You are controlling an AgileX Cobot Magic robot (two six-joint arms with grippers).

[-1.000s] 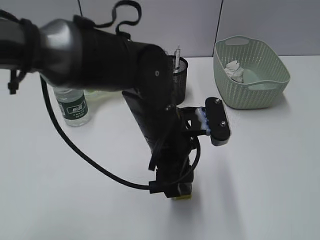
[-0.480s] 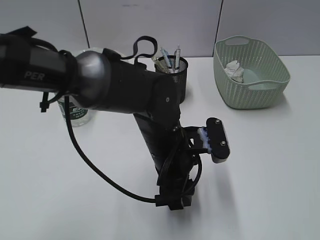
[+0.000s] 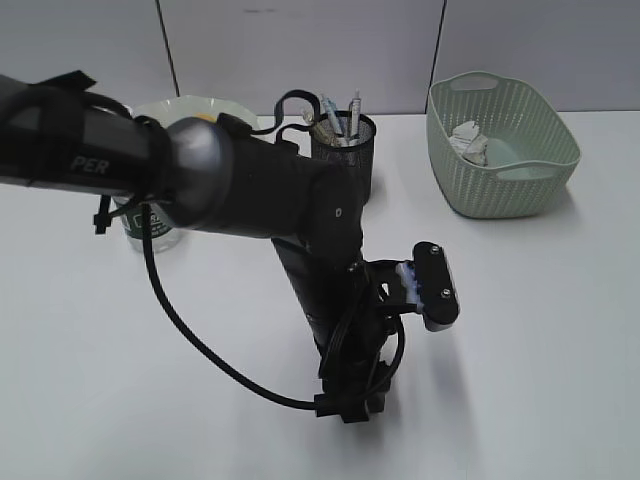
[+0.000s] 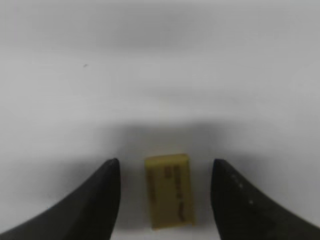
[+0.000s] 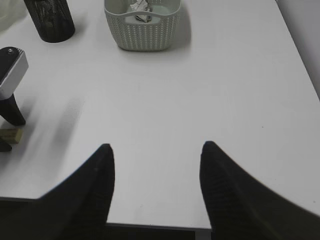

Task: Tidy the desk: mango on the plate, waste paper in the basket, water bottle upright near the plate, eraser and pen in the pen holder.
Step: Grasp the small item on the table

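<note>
The yellow eraser (image 4: 169, 190) lies flat on the white desk (image 4: 160, 75), between the two fingers of my left gripper (image 4: 166, 164). That gripper is open, with a gap on each side of the eraser. In the exterior view my left arm (image 3: 300, 220) hides the eraser. The black mesh pen holder (image 3: 345, 150) holds pens (image 3: 340, 112). Waste paper (image 3: 470, 140) lies in the green basket (image 3: 520, 190). Behind the arm the water bottle (image 3: 150, 228) stands upright by the plate (image 3: 185, 108); a yellow sliver of the mango (image 3: 205, 118) shows. My right gripper (image 5: 156, 145) hangs open and empty.
The left wrist camera block (image 3: 432, 285) juts out to the right of the arm. From the right wrist view the basket (image 5: 142, 30) and pen holder (image 5: 49, 20) stand at the far side, the eraser (image 5: 11, 134) at the left edge, and the desk's front edge (image 5: 150, 226) is just below.
My left arm has swung lower and nearer the front of the desk, uncovering the plate and pens. The eraser's yellow corner, visible under the gripper earlier, is now hidden. The right gripper has not moved.
</note>
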